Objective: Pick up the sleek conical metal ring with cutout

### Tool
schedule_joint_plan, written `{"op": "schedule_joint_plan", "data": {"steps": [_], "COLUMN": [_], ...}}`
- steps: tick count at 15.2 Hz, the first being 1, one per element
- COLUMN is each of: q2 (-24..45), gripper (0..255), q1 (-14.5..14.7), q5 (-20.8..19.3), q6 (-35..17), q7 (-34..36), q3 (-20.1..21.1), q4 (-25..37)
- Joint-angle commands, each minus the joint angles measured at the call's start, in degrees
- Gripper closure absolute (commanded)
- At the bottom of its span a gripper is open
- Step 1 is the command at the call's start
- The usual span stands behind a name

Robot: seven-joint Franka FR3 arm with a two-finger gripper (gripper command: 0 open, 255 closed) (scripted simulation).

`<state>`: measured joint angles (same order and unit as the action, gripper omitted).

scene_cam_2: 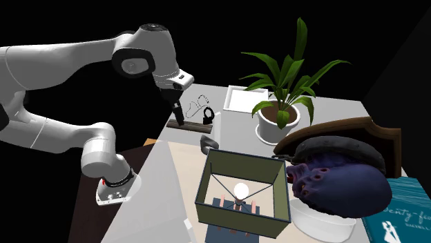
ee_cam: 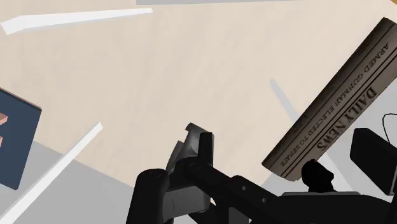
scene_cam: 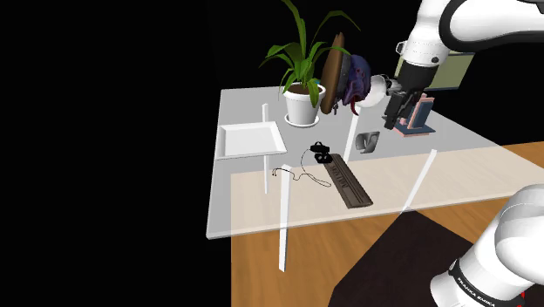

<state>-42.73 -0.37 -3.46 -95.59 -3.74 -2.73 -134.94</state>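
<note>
The grey conical ring with a cutout [scene_cam: 368, 142] stands on the glass table [scene_cam: 253, 205], between the dark flat box and the blue stand. In the second exterior view the ring [scene_cam_2: 209, 143] sits just beyond the lamp. My black gripper [scene_cam: 390, 120] hangs a little above the ring, toward the shoulder view's right. In the wrist view the fingers [ee_cam: 205, 147] stand apart, and the ring [ee_cam: 183, 151] shows through the gap beneath them, untouched. The gripper [scene_cam_2: 178, 117] is open and holds nothing.
A dark flat box lettered "Daily News" [scene_cam: 347, 181] and black earphones with a cable [scene_cam: 321, 150] lie near the ring. A white tray [scene_cam: 248, 139], a potted plant [scene_cam: 303, 100], a purple object [scene_cam: 356, 83] and a square lamp [scene_cam_2: 242, 193] also crowd the table.
</note>
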Motion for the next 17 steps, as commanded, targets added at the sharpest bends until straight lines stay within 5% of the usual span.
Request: {"op": "schedule_joint_plan", "data": {"steps": [1, 13, 17], "q2": [0.00, 30.89, 31.60], "gripper": [0, 0, 0], "q1": [0.00, -7.28, -7.35], "q5": [0.00, 5.82, 5.96], "q6": [0.00, -3.72, -6.04], "q7": [0.00, 16.53, 16.50], "q3": [0.00, -5.08, -5.19], "q4": [0.00, 13.82, 12.07]}}
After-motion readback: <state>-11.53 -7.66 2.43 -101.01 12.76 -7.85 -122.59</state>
